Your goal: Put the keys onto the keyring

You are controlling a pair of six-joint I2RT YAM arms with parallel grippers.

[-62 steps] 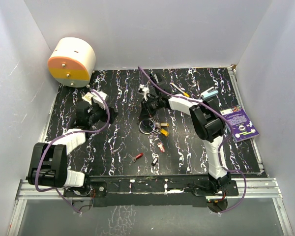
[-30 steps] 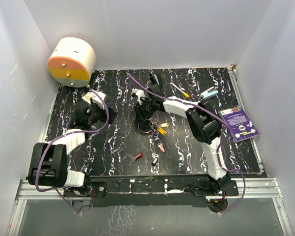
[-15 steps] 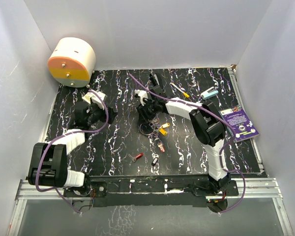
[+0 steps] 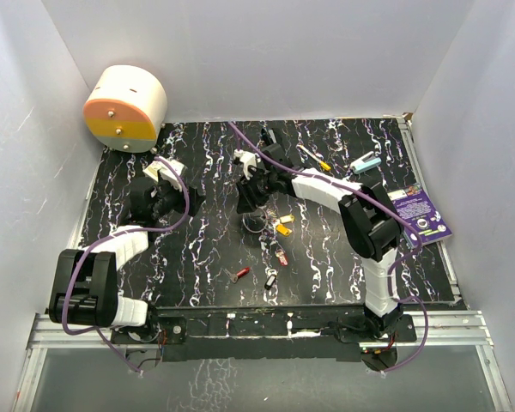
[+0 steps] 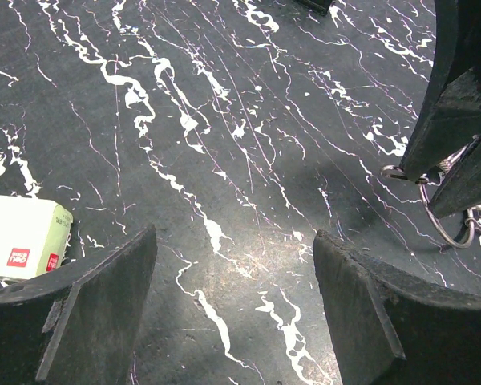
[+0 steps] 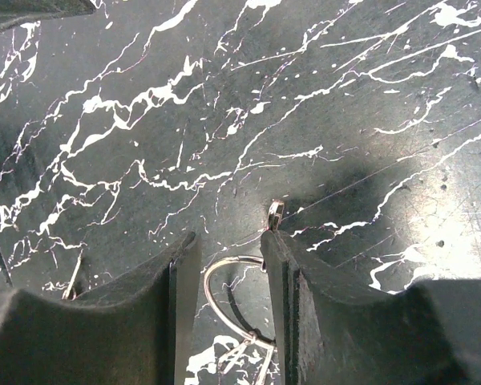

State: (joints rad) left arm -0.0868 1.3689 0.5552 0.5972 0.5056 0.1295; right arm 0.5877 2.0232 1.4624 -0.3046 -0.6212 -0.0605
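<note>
1. Overhead, the left hand point(image 4: 154, 204) hangs over the left part of the desk point(image 4: 197, 257), well apart from the keys. The right hand point(image 4: 254, 204) sits mid-desk, right at the keyring point(image 4: 259, 223). The yellow key point(image 4: 283, 229) lies just beside the ring, with the pink key point(image 4: 281, 255), red key point(image 4: 239, 275) and black key point(image 4: 270, 281) closer to the arm bases.
2. From the left wrist, the left hand point(image 5: 234, 241) is spread wide over the desk. A white packet point(image 5: 20, 237) lies on the left, and the keyring point(image 5: 446, 228) peeks out at the right edge.
3. From the right wrist, the right hand point(image 6: 231, 245) has its fingers a narrow gap apart, with the keyring point(image 6: 208, 289) in that gap. It is not clamped.
</note>
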